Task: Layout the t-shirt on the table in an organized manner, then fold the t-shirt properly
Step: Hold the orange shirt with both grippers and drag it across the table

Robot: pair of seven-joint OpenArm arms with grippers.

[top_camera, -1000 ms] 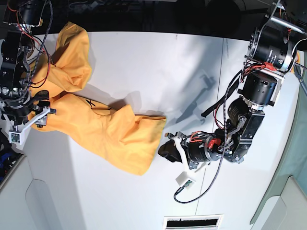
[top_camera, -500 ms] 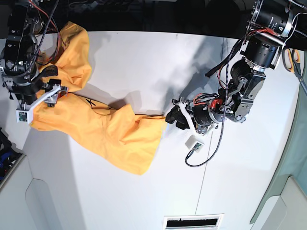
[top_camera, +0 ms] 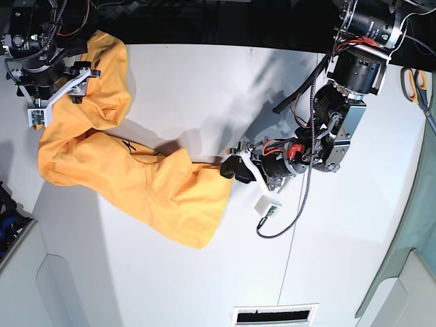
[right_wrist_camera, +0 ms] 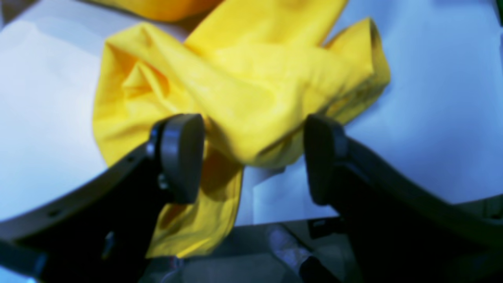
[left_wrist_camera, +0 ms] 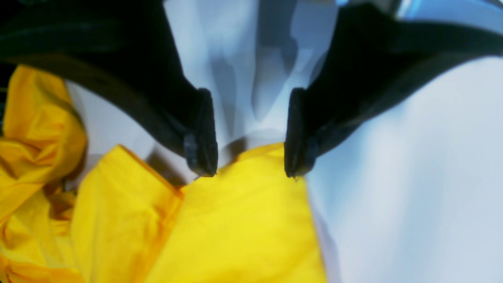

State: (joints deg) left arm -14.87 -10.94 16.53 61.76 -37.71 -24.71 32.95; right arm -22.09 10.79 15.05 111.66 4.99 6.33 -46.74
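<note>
Orange shirt crumpled across the white worktop, both claws agape at its edges.

Base view: the bright orange cotton t-shirt (top_camera: 136, 170) lies bunched in a long bent band on the wide flat white worktop (top_camera: 204, 88); a thin black mark shows on the cloth near its middle. The left claw (top_camera: 230, 168) sits at the shirt's corner nearest the worktop's dark seam, and the right claw (top_camera: 71, 75) is over the shirt's far end, by the worktop's back edge. Left wrist view: the left claw (left_wrist_camera: 251, 157) stands spread, its black fingertips (left_wrist_camera: 202, 153) just at the shirt's (left_wrist_camera: 235, 220) hem, nothing pinched between them. Right wrist view: the right claw (right_wrist_camera: 251, 157) is wide apart, with a rumpled fold of the shirt (right_wrist_camera: 243, 86) lying loose between its fingers (right_wrist_camera: 178, 157).
</note>
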